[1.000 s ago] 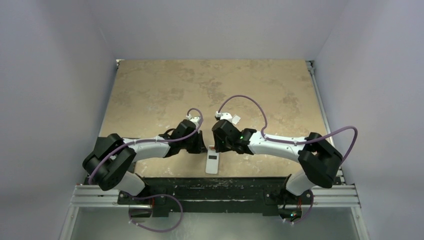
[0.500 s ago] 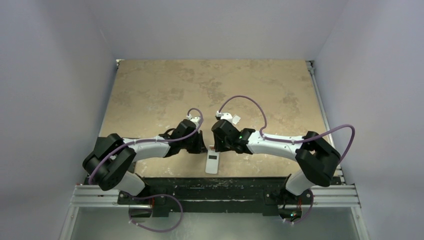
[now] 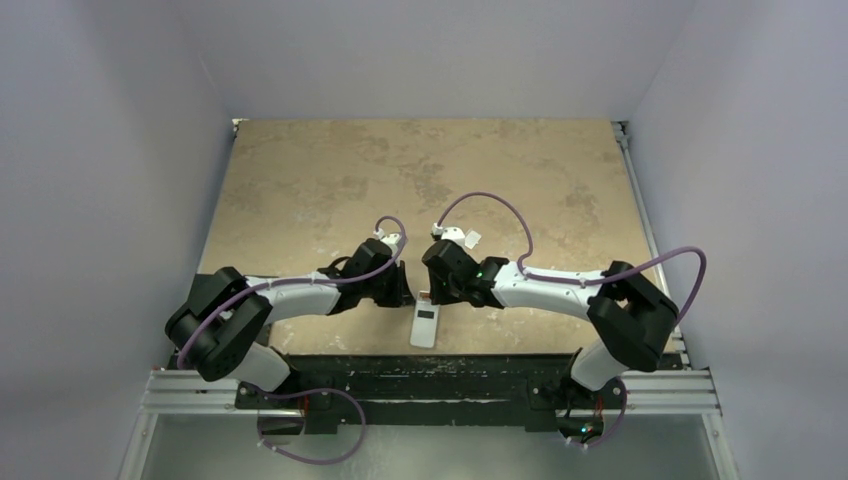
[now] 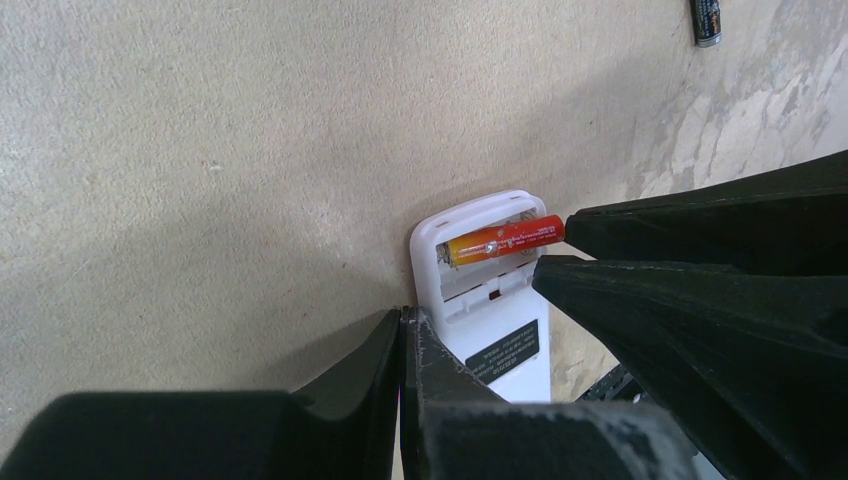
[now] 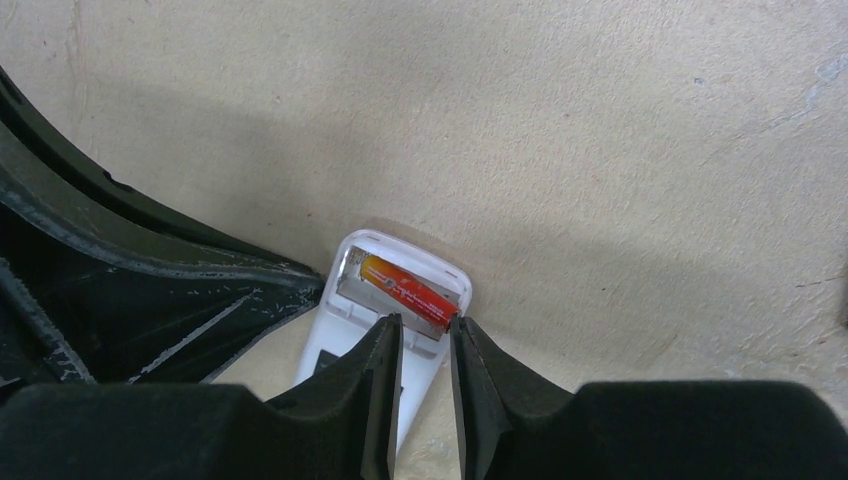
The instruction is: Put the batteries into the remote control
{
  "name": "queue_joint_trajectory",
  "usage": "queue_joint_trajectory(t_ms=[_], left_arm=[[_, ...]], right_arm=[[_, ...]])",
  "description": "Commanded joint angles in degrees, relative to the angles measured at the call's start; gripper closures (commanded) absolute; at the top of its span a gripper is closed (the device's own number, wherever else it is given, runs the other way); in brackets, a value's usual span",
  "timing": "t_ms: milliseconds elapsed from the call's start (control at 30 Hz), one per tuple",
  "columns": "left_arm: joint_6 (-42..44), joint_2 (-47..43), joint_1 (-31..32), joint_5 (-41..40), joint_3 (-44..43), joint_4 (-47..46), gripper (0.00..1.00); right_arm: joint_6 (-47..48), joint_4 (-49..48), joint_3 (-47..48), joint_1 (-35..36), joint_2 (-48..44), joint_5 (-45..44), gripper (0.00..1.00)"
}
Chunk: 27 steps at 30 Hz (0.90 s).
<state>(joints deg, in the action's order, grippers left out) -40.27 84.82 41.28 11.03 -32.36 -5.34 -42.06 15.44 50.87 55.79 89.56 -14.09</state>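
Away from remote control (image 4: 482, 300), dark battery (image 4: 705, 22)

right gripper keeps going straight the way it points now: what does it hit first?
The orange battery. Its near end lies right at the tips of the right gripper, in the open compartment of the remote. It may be touching already; depth is unclear.

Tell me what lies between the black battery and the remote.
Only bare tabletop separates the black battery from the remote, as the left wrist view shows.
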Motion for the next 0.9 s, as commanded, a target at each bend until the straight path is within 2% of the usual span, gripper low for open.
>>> queue_joint_trajectory(t_ms=[0,867], left_arm=[[0.26,-0.44,-0.19,1.34,-0.78,-2.56,0.99],[0.19,0.35,-0.12,2.63,-0.70,-2.99,1.00]], right_arm=[[-1.17,-0.14,1.51,-0.33,0.18,-1.62,0.69],[-1.14,-2.46,1.26,-0.33,2.72,1.38,0.77]])
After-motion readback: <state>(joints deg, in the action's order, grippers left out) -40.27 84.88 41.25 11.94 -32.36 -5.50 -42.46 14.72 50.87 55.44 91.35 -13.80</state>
